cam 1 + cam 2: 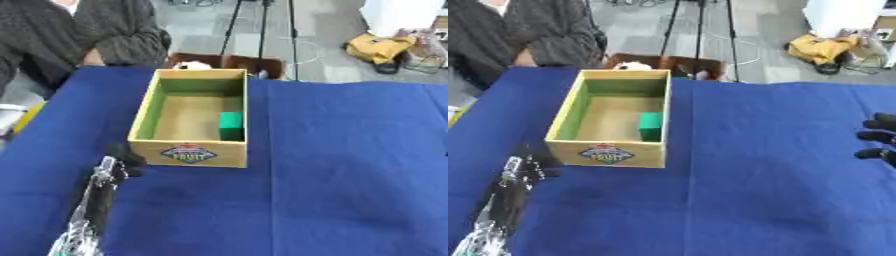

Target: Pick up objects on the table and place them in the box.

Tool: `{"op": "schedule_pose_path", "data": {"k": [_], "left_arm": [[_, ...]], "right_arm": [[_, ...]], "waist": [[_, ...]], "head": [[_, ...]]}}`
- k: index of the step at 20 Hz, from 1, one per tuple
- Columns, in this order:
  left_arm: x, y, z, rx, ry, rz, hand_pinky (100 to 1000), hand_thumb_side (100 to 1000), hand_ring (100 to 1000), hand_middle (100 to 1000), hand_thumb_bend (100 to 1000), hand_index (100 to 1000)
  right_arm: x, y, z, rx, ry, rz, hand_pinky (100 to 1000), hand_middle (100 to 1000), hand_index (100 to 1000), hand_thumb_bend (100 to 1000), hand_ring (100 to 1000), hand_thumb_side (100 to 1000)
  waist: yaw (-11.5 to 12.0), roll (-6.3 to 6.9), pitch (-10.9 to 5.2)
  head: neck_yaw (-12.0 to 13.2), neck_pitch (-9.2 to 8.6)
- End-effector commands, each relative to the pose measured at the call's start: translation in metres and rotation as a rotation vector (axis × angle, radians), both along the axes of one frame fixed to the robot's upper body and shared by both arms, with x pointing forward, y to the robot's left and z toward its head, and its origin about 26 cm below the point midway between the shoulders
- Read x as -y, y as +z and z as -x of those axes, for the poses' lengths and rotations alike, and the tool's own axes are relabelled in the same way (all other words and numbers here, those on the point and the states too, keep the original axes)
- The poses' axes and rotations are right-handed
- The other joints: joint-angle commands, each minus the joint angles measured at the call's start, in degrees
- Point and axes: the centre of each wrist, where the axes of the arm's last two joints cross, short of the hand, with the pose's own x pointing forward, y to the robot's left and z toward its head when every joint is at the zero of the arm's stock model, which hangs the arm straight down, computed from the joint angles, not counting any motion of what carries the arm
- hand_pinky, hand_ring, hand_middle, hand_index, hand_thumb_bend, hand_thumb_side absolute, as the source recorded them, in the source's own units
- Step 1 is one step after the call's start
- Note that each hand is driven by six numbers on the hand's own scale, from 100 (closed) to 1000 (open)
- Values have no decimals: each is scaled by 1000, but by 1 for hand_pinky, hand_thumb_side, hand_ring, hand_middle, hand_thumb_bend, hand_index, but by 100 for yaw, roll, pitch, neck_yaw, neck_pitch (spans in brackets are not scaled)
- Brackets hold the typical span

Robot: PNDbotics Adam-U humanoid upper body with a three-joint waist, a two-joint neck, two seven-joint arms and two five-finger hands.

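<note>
A yellow wooden box point(149, 107) with green inner walls and a fruit label on its front stands left of centre on the blue tablecloth point(350, 165). A green block point(231, 124) lies inside it against the right wall, near the front. My left arm comes up from the lower left, and its dark left hand point(123, 156) sits just off the box's front left corner; how its fingers stand is blurred. Only the black fingers of my right hand point(878, 136) show at the right edge, spread and holding nothing. No loose object shows on the cloth.
A brown cardboard carton point(254, 63) stands on the floor behind the table's far edge. A person in a dark knit sweater point(96, 30) sits at the far left corner. Tripod legs and a yellow bag point(378, 46) are on the floor beyond.
</note>
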Motion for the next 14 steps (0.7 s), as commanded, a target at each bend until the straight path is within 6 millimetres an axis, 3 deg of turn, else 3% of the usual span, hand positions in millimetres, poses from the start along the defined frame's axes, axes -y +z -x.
{"op": "schedule_pose_path", "data": {"k": [1,14], "left_arm": [[-7,6,0,21,17,-17,684,1000,694,590,388,610],[-8,4,1,16,19,-14,684,1000,695,590,387,610]], "right_arm": [[0,4,3,18,-20,-36,599,726,811,100,742,849],[-4,-4,6,5,-57,-73,589,717,797,100,728,854]], "waist": [[-11,16,-91],[-60,79,-105]], "head": [[10,31],[-29,89]]}}
